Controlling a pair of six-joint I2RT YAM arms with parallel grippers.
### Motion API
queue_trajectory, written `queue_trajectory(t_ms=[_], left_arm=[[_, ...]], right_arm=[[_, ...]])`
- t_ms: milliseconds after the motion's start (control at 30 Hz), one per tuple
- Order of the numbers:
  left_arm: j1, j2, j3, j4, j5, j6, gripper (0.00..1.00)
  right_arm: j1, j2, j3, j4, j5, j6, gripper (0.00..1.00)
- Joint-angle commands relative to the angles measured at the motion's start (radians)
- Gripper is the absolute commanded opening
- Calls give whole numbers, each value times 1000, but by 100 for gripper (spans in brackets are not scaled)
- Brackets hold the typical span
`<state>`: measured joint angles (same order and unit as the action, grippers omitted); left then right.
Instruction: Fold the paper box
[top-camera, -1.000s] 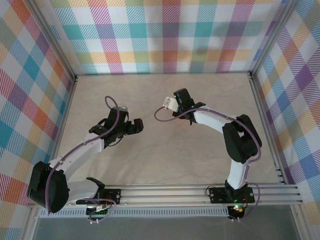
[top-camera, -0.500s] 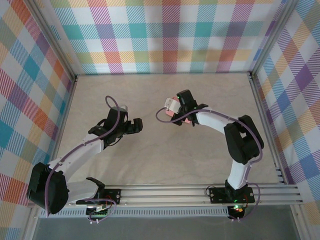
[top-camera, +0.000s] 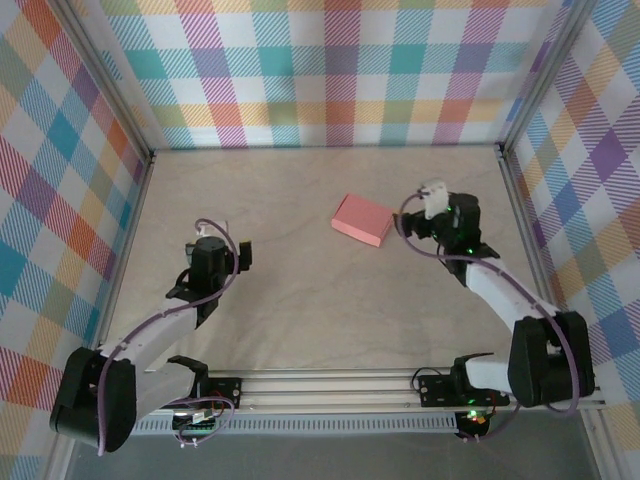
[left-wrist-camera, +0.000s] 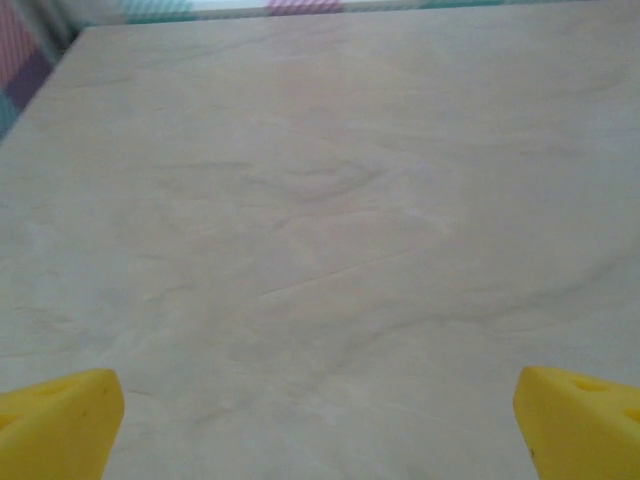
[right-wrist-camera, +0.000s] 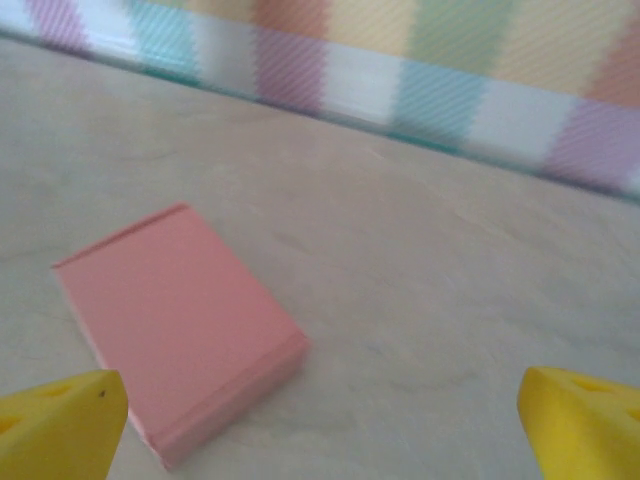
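**Folded pink box lying loose between two wide-open tools**

Plaid walls (top-camera: 340, 70) are enclosing the pale marbled tabletop (top-camera: 300, 310) on three sides, and an aluminium rail (top-camera: 350, 385) is running along its near edge. The left arm (top-camera: 150, 330) and right arm (top-camera: 500, 295) are reaching in from that rail, well apart. The paper box (top-camera: 361, 219), closed and flat, is lying beyond centre in open view. The right tool (right-wrist-camera: 320, 420) is gaping wide near its right side, apart from it. The left tool (left-wrist-camera: 320, 425) is gaping wide over plain tabletop.

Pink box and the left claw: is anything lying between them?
No. From above, the table between the paper box and the left gripper is bare.
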<state>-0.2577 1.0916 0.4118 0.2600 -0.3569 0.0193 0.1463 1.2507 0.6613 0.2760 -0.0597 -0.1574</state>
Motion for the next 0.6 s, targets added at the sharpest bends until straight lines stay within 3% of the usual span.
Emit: queue_trajectory(t_ms=[0, 133, 300, 400, 467, 567], left_arm=[[72, 48, -38, 245, 27, 53, 100], [115, 162, -60, 397, 91, 56, 100], [180, 347, -66, 586, 190, -11, 100], [187, 473, -24, 620, 225, -5, 100], [187, 468, 14, 529, 254, 6, 100], [187, 474, 9, 547, 253, 8, 100]], right_arm=[[-39, -25, -122, 168, 35, 158, 99], [-78, 10, -201, 274, 71, 193, 100], [-107, 23, -207, 276, 60, 155, 100], [-136, 80, -252, 390, 40, 167, 100], [-150, 139, -273, 476, 30, 177, 100], [-170, 251, -291, 598, 3, 193, 100]])
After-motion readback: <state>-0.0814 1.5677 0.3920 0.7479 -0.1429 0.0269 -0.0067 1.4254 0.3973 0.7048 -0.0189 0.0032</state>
